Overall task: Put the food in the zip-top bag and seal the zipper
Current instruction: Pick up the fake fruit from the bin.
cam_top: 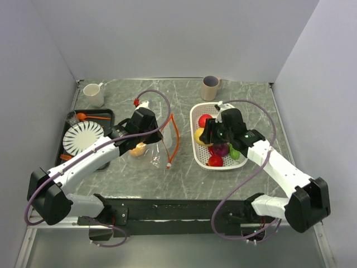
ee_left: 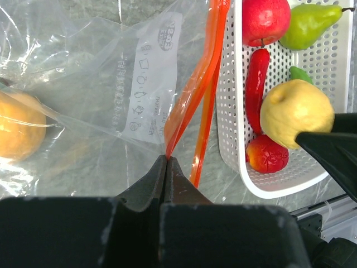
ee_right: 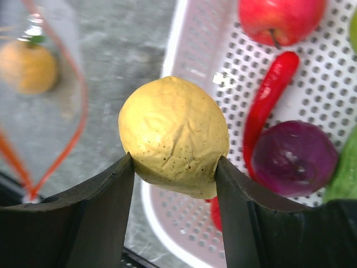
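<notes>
Yellow toy fruit (ee_right: 174, 137) is sitting clamped between the half-spread jaws of the right gripper (ee_right: 174, 162), hanging over the left rim of the white basket (ee_right: 184, 50). Further left on the table (cam_top: 184, 173), the left gripper (ee_left: 167, 163) is pinching the zipper (ee_left: 196, 84) of the zip-top bag (ee_left: 106, 72), jaws fully closed, with an orange fruit (ee_left: 19, 125) lying inside.
</notes>
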Robot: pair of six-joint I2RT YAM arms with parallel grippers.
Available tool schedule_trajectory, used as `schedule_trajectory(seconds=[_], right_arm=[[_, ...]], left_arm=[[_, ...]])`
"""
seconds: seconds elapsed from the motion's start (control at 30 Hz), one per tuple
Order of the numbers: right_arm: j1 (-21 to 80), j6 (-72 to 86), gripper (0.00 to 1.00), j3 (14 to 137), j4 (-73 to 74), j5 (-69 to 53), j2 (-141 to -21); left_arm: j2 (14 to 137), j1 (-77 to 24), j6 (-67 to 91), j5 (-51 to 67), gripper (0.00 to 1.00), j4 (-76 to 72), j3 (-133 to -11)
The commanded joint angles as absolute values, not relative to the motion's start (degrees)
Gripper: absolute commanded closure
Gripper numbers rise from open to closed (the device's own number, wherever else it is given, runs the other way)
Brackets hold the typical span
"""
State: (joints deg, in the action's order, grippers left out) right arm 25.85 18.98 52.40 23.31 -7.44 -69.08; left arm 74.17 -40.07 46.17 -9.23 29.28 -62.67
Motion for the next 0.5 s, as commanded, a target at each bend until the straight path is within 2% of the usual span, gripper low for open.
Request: schedule_trajectory(seconds=[0.0,0.3,0.47], right_arm=[[25.66,21.44,0.67,51.5,16.88,-13.26,-64.43],[26.63,26.44,0.67,49.49,9.96,-23.02,-63.63],[30.14,29.53,0.67,48.69,5.01,-24.08,-66.0]], left_arm=[[74.09,-39.9,45.35,-8.18,0.99,26.63,-62.75],[74.53,-39.9,45.53,-6.77,0.99,26.1,-62.84],[75.14,-39.9,45.53,-6.07,0.99,25.4,-63.02]])
